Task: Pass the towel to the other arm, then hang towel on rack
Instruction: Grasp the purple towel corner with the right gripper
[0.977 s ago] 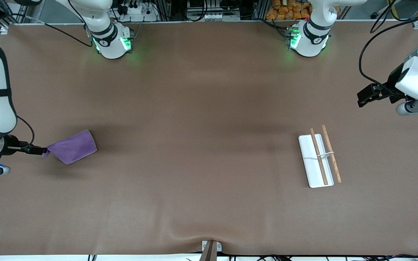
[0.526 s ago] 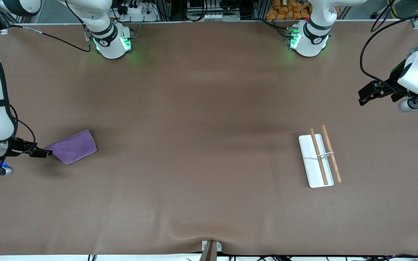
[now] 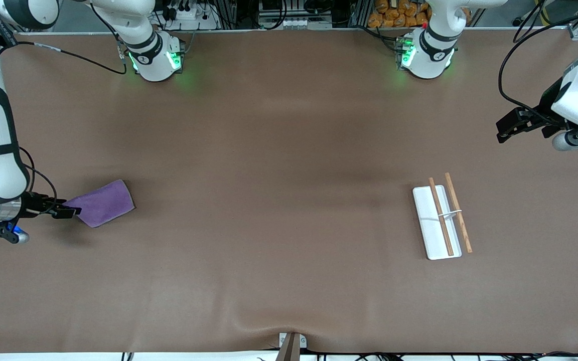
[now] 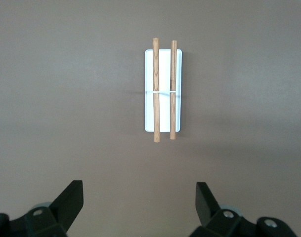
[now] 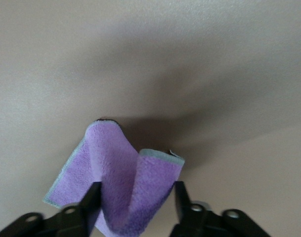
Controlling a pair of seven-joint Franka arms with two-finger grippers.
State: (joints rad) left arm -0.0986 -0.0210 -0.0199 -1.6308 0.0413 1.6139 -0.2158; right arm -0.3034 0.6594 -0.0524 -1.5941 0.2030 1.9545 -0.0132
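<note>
The purple towel (image 3: pixel 103 203) lies on the brown table at the right arm's end. My right gripper (image 3: pixel 74 212) is low at the towel's corner. In the right wrist view the towel (image 5: pixel 121 173) bulges up in a fold between the two fingers, which stand apart on either side of it, so my right gripper (image 5: pixel 135 186) is open around the cloth. The rack (image 3: pixel 439 220), a white base with two brown rods, lies flat toward the left arm's end. My left gripper (image 3: pixel 502 131) hangs open and holds nothing; the rack (image 4: pixel 163 89) shows ahead of my left gripper (image 4: pixel 140 190).
The brown table cover (image 3: pixel 279 200) has a slight wrinkle near its front edge, by a small mount (image 3: pixel 291 343). Both arm bases (image 3: pixel 156 57) stand at the edge of the table farthest from the camera.
My right gripper has come down over the towel's corner. The left arm has drifted slightly toward its base. The towel and rack have stayed in place.
</note>
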